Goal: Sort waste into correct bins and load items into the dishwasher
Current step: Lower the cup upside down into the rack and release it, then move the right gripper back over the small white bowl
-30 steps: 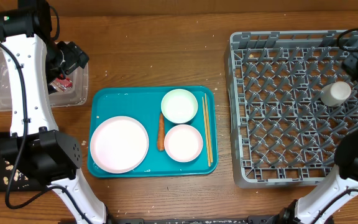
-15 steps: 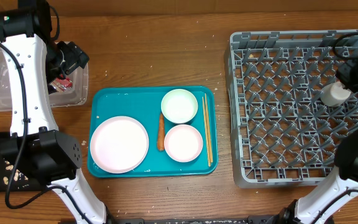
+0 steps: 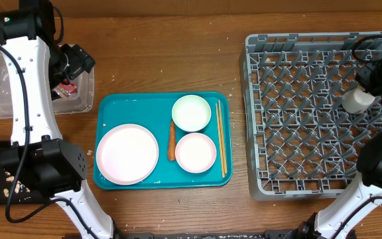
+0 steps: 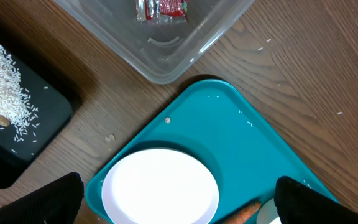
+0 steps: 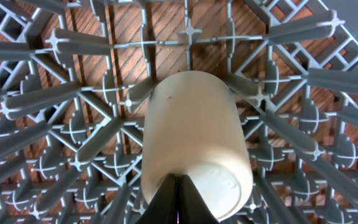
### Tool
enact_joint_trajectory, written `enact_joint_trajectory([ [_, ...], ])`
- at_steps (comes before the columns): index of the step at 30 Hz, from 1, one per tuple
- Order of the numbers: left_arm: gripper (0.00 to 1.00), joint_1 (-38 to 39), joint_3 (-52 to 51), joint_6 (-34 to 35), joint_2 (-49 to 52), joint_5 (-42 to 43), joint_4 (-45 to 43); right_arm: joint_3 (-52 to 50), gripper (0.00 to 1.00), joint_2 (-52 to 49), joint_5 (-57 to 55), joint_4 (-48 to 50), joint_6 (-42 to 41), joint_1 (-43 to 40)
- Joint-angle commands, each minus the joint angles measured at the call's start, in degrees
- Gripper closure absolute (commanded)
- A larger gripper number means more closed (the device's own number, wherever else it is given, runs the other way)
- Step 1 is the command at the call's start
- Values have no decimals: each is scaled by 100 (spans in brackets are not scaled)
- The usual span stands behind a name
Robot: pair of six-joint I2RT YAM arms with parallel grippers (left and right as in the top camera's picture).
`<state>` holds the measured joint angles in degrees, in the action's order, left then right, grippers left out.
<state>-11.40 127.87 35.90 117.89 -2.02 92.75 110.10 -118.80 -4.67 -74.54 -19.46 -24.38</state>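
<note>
On tray, two bowls, one plate

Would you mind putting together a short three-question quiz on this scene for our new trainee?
1. True or false: the carrot lies on the teal tray, beside the pink plate and not on it.
2. Where is the cream cup? A) on the pink plate B) in the dish rack C) on the teal tray
3. Fill in the gap: the red wrapper lies in the ____ plastic bin.

Key: 1 true; 2 B; 3 clear.
</note>
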Motion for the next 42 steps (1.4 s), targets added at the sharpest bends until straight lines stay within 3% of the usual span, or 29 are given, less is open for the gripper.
enact_joint_trajectory([
  [1, 0, -20, 129, 52, -57, -74, -9, -2, 96, -92, 20, 136, 7, -13],
  [10, 0, -20, 129, 52, -57, -74, -9, 76, 96, -90, -170, 560, 190, -13],
  [20, 0, -20, 129, 52, -57, -74, -9, 1641, 95, 431, 632, -927, 199, 348],
  [22, 0, -20, 129, 52, -57, -74, -9, 1786, 87, 612, 1349, -1029, 439, 562],
  [24, 0, -20, 129, 52, -57, -74, -9, 1786, 71, 754, 2083, -1027, 876, 852],
  [25, 0, -20, 129, 52, -57, -74, -9, 1786, 55, 776, 2304, -1032, 992, 1023],
  [27, 0, -20, 129, 52, -57, -74, -9, 1781, 9, 778, 2505, -1060, 1102, 1443],
  [28, 0, -20, 129, 52, -57, -74, -9, 1764, 0, 765, 2487, -1064, 1104, 1694],
  [42, 0, -20, 129, 52, -57, -74, -9, 1469, 0, 713, 2347, -44, 1373, 5333],
])
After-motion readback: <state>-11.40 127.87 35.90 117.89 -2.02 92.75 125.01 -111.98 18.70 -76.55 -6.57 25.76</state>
